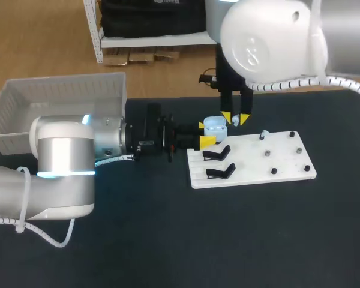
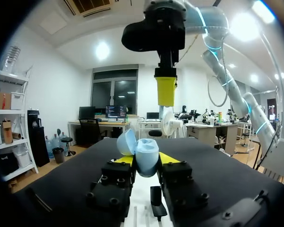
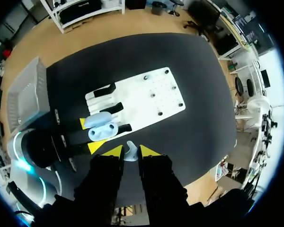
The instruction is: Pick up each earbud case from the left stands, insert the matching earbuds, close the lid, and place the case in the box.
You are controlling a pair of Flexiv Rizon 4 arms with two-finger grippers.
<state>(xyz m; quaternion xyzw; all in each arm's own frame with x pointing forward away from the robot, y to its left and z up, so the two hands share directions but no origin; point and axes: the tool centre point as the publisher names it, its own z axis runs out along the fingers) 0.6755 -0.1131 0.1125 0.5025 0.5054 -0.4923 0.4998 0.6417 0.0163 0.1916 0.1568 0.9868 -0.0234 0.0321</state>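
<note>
Centre frame in the head view, my left gripper pinches the open blue earbud case between its fingers, by the white stand board's upper-left corner; my right gripper, just above the case, clamps a white earbud.

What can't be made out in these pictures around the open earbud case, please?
- Floor of the box: partly hidden by the left arm, head view.
</note>
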